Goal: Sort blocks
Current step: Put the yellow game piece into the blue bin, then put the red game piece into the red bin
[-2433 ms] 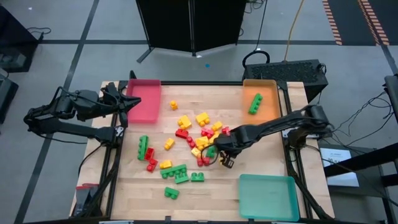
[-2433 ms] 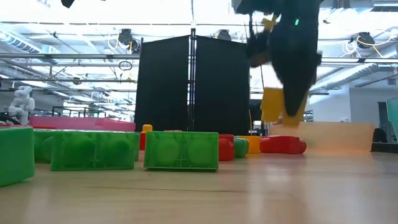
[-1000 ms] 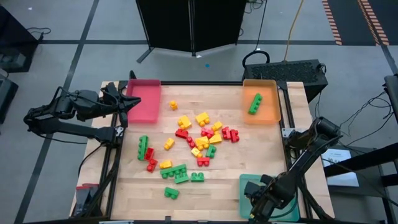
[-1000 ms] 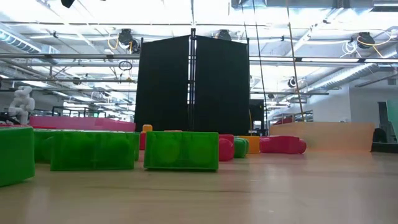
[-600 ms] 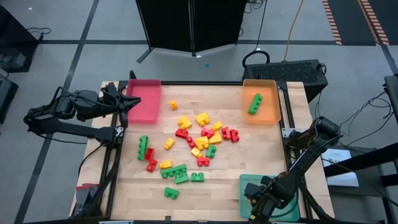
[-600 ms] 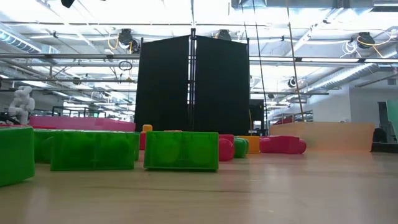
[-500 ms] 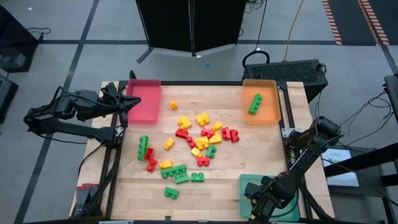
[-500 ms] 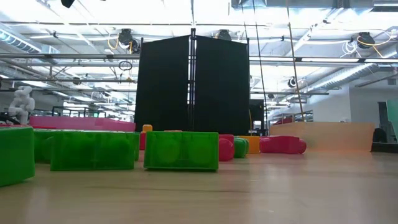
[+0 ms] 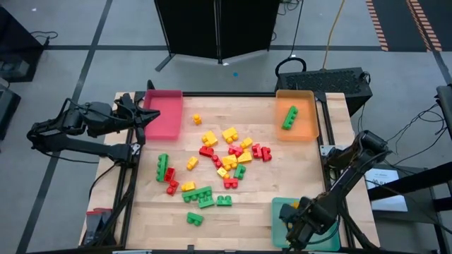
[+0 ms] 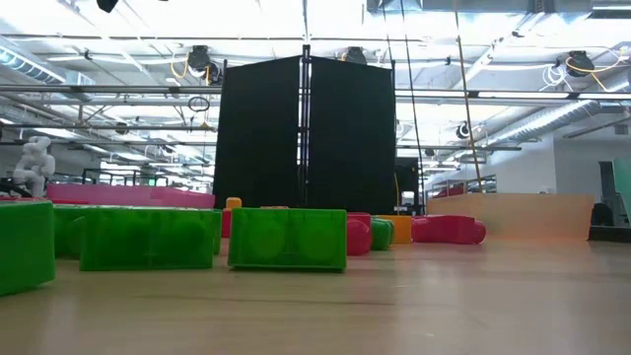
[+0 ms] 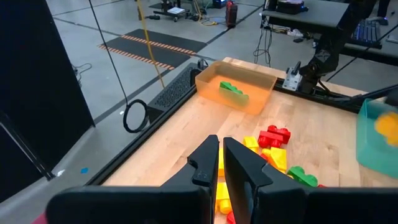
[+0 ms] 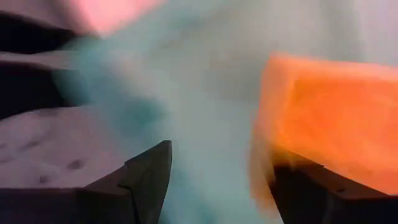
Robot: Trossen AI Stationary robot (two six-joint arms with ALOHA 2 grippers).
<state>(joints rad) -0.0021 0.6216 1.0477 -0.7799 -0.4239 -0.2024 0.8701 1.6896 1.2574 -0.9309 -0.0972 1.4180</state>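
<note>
**Right pincer above the teal tray, fingers spread beside a yellow block**

Containers. Teal tray (image 9: pixel 281 209) at the near right corner: the right gripper (image 9: pixel 295 227) hovers over it, its two fingers parted. In the right wrist view a yellow-orange block (image 12: pixel 323 149) lies against one fingertip; whether it is still touching is unclear, and no clamp is seen. Orange tray (image 9: pixel 296 113), far beyond that pincer along the same side, holds one long green block (image 9: pixel 289 117). Red tray (image 9: pixel 164 113), across the table at the far left corner, shows nothing inside from above.

Left gripper (image 9: pixel 146 113) waits at the red tray's outer edge, fingers pressed together, holding nothing.

Surface. The blocks (image 9: pixel 224 156), red, yellow and green mixed, are scattered over the middle of the wooden table (image 9: pixel 296 169), well apart from the right pincer; a loose green group (image 9: pixel 205 196) lies nearer the front edge.

Room. Black panel screen (image 10: pixel 304 133) stands behind the table; grey floor around it.
</note>
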